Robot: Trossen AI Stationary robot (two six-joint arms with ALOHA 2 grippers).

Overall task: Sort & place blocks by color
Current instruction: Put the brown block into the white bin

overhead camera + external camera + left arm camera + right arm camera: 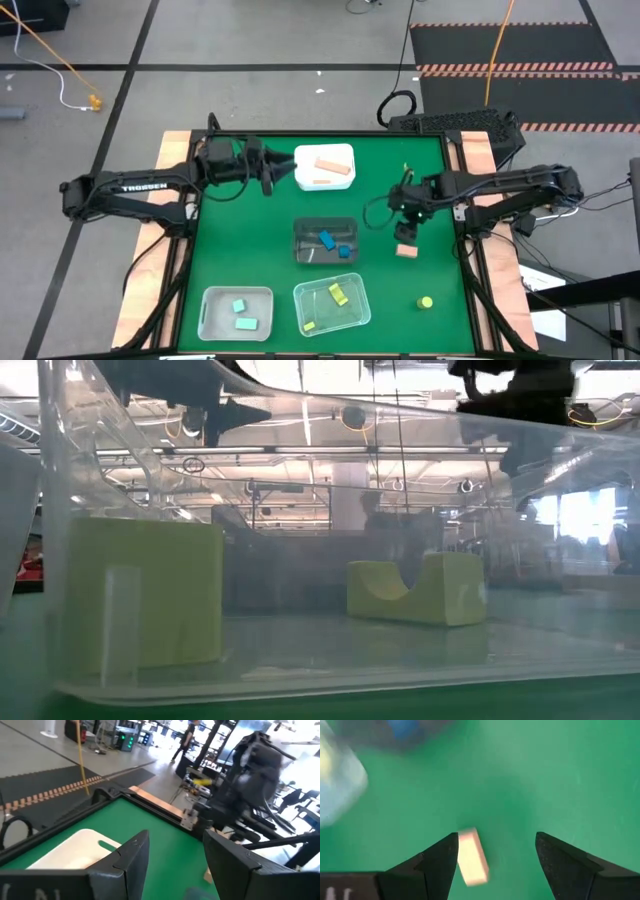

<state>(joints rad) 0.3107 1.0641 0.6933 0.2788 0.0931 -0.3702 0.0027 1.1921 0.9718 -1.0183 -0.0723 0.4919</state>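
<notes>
The right gripper (492,852) hangs over the green table (250,255) with its fingers spread wide and empty. A tan block (472,856) lies on the cloth just below, nearer one finger. The left gripper (175,860), half open and empty, hovers beside the white bin (325,167).

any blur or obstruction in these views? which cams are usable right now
High view: sharp, evenly lit. Low view: shot through the clear bin, hazy, with ceiling-light reflections. Left wrist view: the other arm smeared with motion blur. Right wrist view: tan block soft-edged, bins at the corner fully blurred.
</notes>
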